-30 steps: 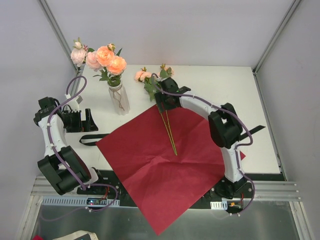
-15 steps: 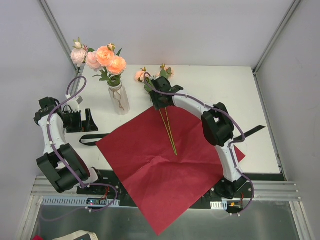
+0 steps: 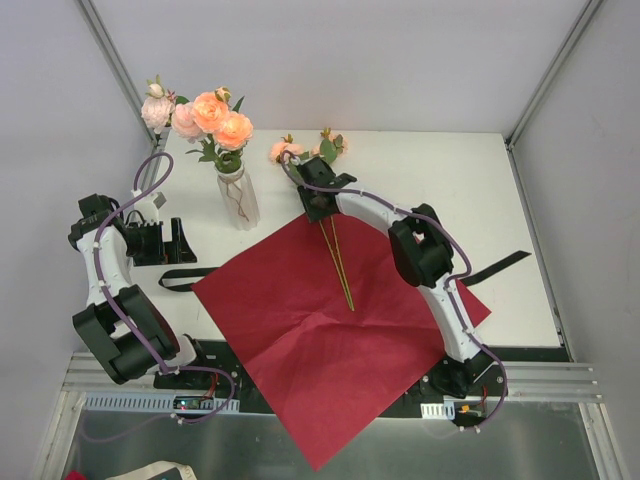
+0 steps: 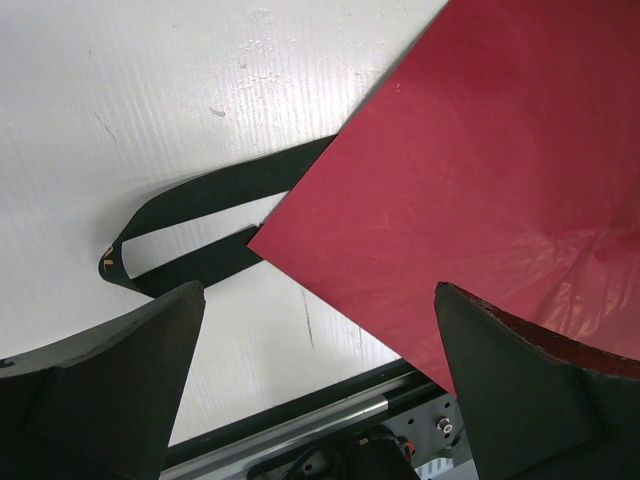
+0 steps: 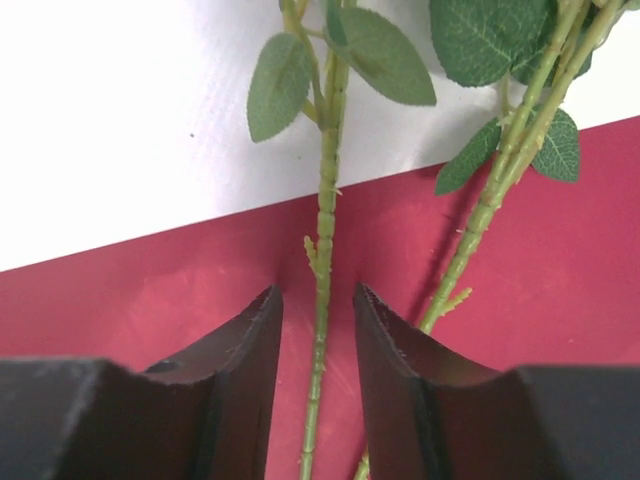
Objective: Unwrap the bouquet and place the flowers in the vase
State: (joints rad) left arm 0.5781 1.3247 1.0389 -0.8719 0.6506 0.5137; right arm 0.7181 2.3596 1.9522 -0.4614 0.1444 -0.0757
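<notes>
At the far edge of the red paper [image 3: 330, 330], the right pincer [image 5: 317, 295] straddles one green stem [image 5: 323, 230]; its jaws are narrowed with slim gaps either side, not gripping. The left pincer [image 4: 318, 300] gapes wide and empty above the black ribbon [image 4: 190, 200]. Other blooms [image 3: 210, 115] stand in the vase [image 3: 238, 200] on the white tabletop [image 3: 450, 180], with pale walls [image 3: 350, 60] around.

The right gripper [image 5: 317, 305] has narrowed around one green stem [image 5: 325, 200] while its arm folded inward.
</notes>
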